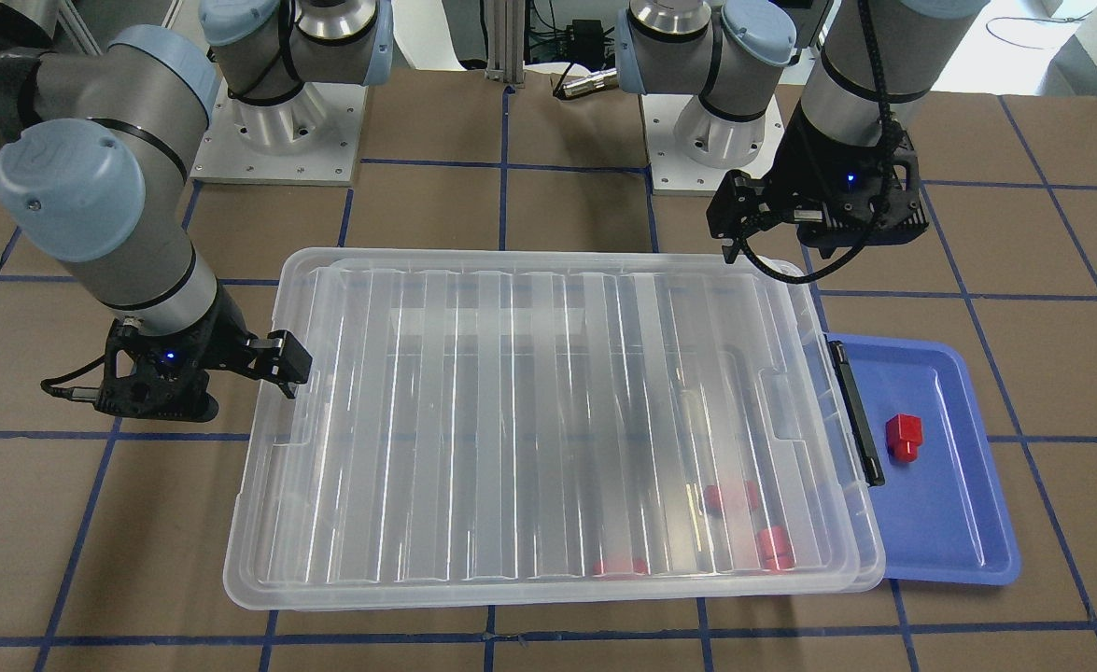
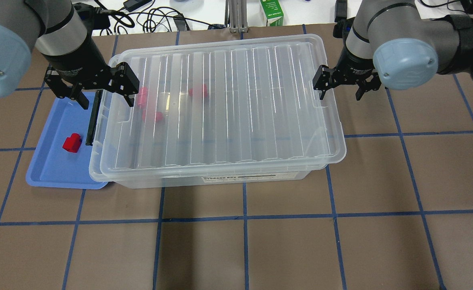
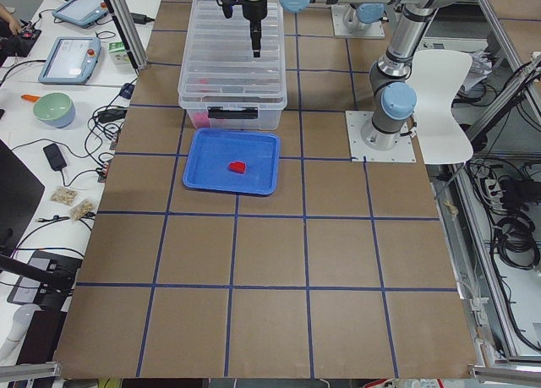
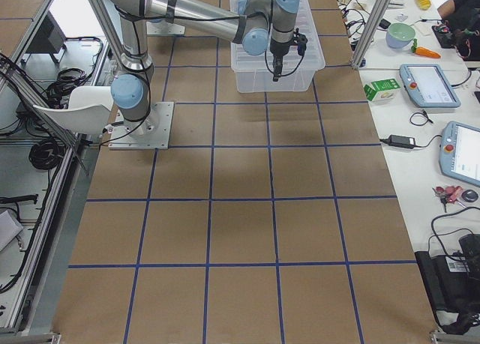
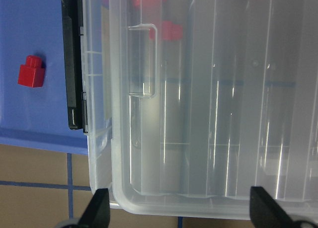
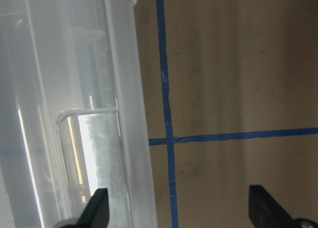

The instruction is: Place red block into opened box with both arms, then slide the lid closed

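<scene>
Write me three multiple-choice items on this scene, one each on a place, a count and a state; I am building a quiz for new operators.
1. Where does the lone red block outside the box lie?
A. On the lid
B. On the blue tray
C. On the bare table

2. How many red blocks show through the lid inside the box?
A. One
B. Three
C. Five

3. How do the left gripper and right gripper stand?
A. Both open, holding nothing
B. Both shut on the lid
C. Left shut on a block

Answers:
1 B: the block sits on the tray's floor, beside the black latch.
2 B: three red shapes show under the lid, near the latch end.
3 A: each wrist view shows the fingers spread wide, gripping nothing.
</scene>
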Robot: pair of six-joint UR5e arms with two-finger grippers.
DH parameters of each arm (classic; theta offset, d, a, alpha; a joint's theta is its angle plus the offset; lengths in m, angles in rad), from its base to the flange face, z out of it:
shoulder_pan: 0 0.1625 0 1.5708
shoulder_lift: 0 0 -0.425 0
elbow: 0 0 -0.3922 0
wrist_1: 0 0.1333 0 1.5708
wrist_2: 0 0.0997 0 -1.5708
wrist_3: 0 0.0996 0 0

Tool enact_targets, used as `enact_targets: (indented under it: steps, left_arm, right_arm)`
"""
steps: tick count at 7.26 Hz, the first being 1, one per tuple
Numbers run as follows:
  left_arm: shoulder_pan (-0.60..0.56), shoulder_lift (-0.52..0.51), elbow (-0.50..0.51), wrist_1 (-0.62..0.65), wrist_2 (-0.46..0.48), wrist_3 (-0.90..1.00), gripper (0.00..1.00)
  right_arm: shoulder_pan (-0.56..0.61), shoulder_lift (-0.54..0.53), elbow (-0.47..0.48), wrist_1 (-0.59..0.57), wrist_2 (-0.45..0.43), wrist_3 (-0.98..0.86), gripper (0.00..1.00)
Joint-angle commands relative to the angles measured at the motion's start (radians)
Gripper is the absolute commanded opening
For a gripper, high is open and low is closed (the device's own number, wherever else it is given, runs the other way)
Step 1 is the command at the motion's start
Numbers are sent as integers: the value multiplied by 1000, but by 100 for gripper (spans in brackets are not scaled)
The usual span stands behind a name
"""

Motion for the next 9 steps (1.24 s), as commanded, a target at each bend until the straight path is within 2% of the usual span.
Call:
enact_targets:
  steps: [1, 6, 9]
  left_arm:
    - [0, -1, 0, 1, -2, 0, 100]
    - [0, 0, 0, 3, -2, 0, 100]
    - [-2, -1, -2, 3, -3, 0, 100]
  right_arm:
    - [0, 3, 0, -7, -3, 0, 100]
    - [-6, 3, 4, -9, -45, -10, 100]
    - [-77, -1, 6, 3, -49, -45, 100]
